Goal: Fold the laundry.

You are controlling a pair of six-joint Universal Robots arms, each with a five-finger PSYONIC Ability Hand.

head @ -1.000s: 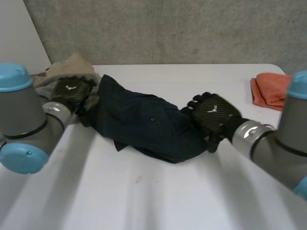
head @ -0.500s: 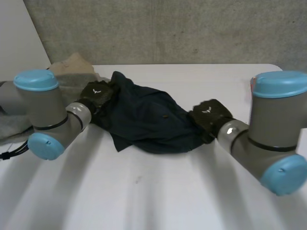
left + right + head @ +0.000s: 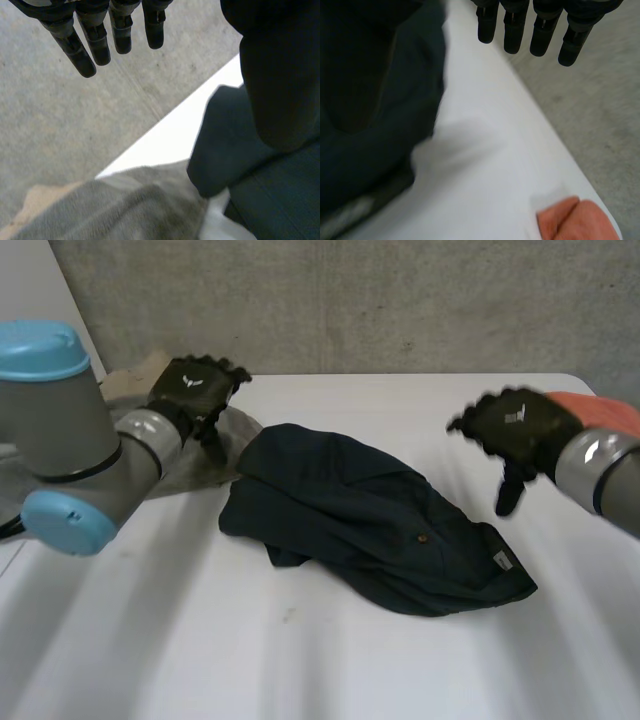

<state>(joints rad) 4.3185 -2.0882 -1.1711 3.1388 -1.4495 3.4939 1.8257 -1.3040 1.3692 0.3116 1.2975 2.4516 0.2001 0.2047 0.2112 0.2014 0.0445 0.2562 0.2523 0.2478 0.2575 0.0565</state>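
We judge the dark navy garment [image 3: 370,520] to be soft, light and limp, likely to sag and bunch when lifted. We would pinch it at two spread points along an edge, one near the label [image 3: 500,561]. It lies crumpled mid-desk [image 3: 300,660], creased, with a button [image 3: 421,537] showing. The left hand [image 3: 195,390] hovers over the grey cloth [image 3: 190,465] and the right hand [image 3: 520,425] is off the garment's other end. Both hands' fingers [image 3: 100,45] [image 3: 541,35] are straight, holding nothing.
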